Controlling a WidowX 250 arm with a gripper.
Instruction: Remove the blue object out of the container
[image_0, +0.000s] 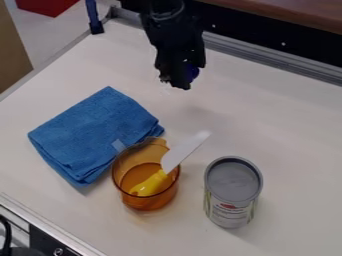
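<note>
At the near left corner, cut off by the view's edge, we see a black cable (7, 236) beside the tabletop (294, 145). On the near part of the tabletop a tin can (230, 192) stands upright, grey on top. Just to its left and slightly farther off stands the amber container (148, 204), see-through and upright. In it leans a knife-like tool (172, 160), its yellow handle down inside and its white blade sticking out over the rim toward the upper right. A folded blue cloth (93, 131) lies outside the container, beyond it and to the left, with its nearest edge right by the rim; we can't make out whether they touch.

Farther back, the end effector (175, 83) hangs down over the tabletop, well apart from the container. On its right side, low down, we see a small dark blue patch (192, 73). That is the only blue besides the cloth that we find near the task; it may be the object, but so much black surrounds it that we can't be sure. Nor can we tell whether the end effector is apart, together or clamped on it. Behind runs a grey metal rail (274, 56), partly hidden by the arm.
</note>
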